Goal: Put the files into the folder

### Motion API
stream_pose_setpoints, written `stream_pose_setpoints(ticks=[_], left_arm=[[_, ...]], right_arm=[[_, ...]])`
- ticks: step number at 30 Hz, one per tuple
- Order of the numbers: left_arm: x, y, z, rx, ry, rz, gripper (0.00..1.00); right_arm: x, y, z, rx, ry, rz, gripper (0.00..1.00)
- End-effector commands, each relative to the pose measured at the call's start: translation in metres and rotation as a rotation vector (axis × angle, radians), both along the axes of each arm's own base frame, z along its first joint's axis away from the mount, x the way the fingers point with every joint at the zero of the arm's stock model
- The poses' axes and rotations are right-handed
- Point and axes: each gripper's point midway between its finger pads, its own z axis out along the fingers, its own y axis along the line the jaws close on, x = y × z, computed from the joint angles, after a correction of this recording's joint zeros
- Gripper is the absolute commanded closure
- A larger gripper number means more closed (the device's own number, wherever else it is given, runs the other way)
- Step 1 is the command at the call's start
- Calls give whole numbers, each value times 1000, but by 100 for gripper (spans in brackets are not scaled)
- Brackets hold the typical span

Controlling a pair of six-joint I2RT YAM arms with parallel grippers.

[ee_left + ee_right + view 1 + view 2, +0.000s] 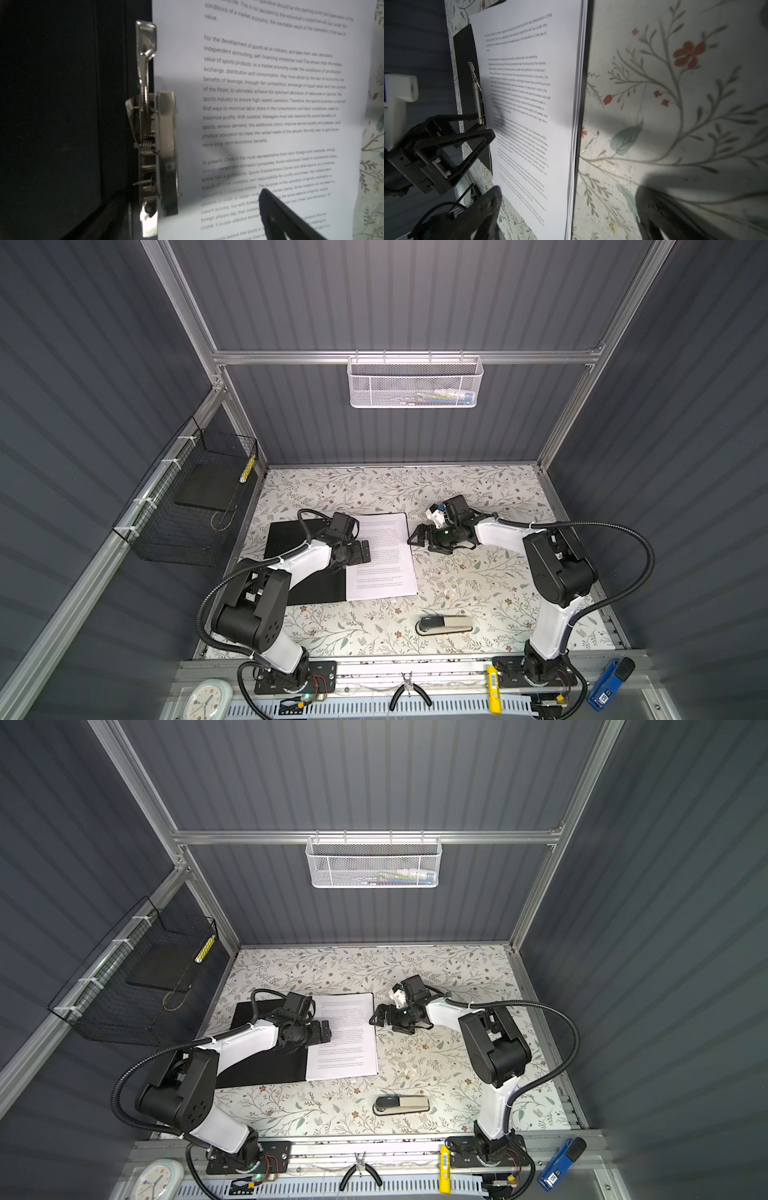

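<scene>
The white printed paper sheets (382, 556) lie stacked on the right half of the open thin black folder (291, 535), one edge at its silver metal spring clamp (164, 145). The left end effector (362, 551) hovers there, and the right end effector (417, 536) is beside the far edge. The 2 stand apart, empty. If the sheets are unclamped, a nudge while closing could fan them out.

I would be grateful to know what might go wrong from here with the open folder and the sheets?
1. The files lie in the open folder, with their edges fanned in the right wrist view; closing the cover may shift them.
2. The open left gripper is close over the metal clip; it might snag the top sheet.
3. The open right gripper sits at the stack's edge and might nudge it.
</scene>
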Motion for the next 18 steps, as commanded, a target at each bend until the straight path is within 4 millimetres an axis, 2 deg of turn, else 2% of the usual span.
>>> stream_pose_setpoints(ticks=[1, 10, 15, 18], left_arm=[[11, -9, 5, -37, -19, -15, 0], [7, -31, 6, -160, -7, -56, 0], [9, -49, 5, -209, -6, -87, 0], [11, -68, 4, -218, -10, -121, 0]], right_arm=[[3, 5, 9, 43, -4, 7, 1], [11, 0, 6, 57, 30, -40, 1], [26, -16, 4, 67, 42, -118, 1], [34, -34, 2, 51, 44, -186, 1]])
